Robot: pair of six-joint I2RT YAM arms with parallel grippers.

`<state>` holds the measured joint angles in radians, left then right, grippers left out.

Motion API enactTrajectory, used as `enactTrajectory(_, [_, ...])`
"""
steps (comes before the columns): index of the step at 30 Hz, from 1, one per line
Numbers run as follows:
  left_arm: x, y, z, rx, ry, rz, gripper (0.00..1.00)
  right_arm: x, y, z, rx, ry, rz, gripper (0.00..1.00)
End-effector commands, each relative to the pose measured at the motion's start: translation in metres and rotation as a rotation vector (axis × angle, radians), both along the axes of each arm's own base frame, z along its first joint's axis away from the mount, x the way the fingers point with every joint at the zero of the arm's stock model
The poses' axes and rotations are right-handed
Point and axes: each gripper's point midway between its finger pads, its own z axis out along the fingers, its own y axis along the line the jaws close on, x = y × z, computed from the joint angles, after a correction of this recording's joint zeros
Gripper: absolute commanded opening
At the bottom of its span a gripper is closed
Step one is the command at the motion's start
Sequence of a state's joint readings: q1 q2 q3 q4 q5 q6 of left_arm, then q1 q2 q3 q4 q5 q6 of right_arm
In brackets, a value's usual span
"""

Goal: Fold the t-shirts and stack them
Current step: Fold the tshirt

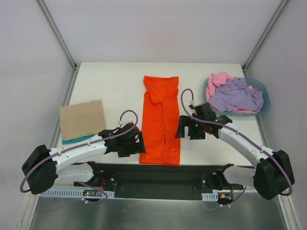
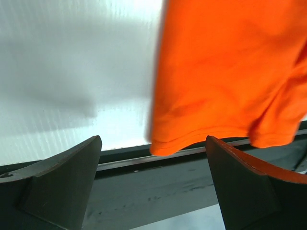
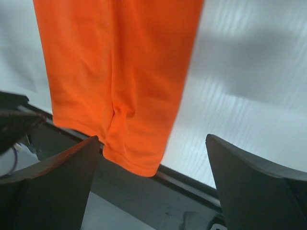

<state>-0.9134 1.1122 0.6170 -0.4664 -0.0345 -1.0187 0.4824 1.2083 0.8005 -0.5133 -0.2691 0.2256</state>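
Observation:
The orange t-shirt [image 1: 161, 120] lies on the white table folded into a long narrow strip, its hem at the near edge. It also shows in the left wrist view [image 2: 225, 72] and the right wrist view [image 3: 120, 72]. My left gripper [image 1: 134, 143] is open and empty just left of the hem's near corner. My right gripper [image 1: 188, 128] is open and empty just right of the strip. The lilac t-shirt [image 1: 237, 96] and the pink t-shirt [image 1: 219, 80] lie crumpled in the blue-grey basin [image 1: 263, 101] at the back right.
A tan folded cloth [image 1: 82, 119] lies on a teal one [image 1: 76, 140] at the left of the table. The table's dark front rail [image 2: 158, 160] runs just under the orange hem. Metal frame posts stand at the back corners.

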Motion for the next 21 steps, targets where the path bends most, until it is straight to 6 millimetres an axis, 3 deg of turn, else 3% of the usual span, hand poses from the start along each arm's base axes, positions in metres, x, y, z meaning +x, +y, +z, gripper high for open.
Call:
enactTrajectory(1, [-0.020, -0.001, -0.013, -0.018, 0.119, -0.009, 0.86, -0.043, 0.015, -0.012, -0.014, 0.046, 0.098, 0.98])
enactTrajectory(2, [-0.024, -0.005, -0.013, -0.043, 0.143, -0.023, 0.78, -0.054, 0.015, -0.020, -0.024, 0.070, 0.115, 0.98])
enactTrajectory(5, [-0.027, -0.011, -0.019, -0.068, 0.170, -0.033, 0.70, -0.074, 0.019, -0.027, -0.047, 0.086, 0.180, 0.99])
enactTrajectory(6, [-0.031, -0.010, -0.023, -0.064, 0.189, -0.025, 0.61, -0.083, 0.019, -0.033, -0.057, 0.108, 0.206, 0.99])
enactTrajectory(9, [-0.035, -0.010, -0.028, -0.064, 0.215, -0.023, 0.47, -0.101, 0.018, -0.040, -0.070, 0.158, 0.250, 0.94])
enactTrajectory(15, [-0.040, -0.004, -0.040, -0.050, 0.237, 0.003, 0.41, -0.120, 0.020, -0.051, -0.096, 0.195, 0.309, 0.88])
enactTrajectory(21, [-0.032, -0.011, -0.041, -0.055, 0.231, 0.003, 0.22, -0.129, 0.032, -0.056, -0.084, 0.213, 0.354, 0.77])
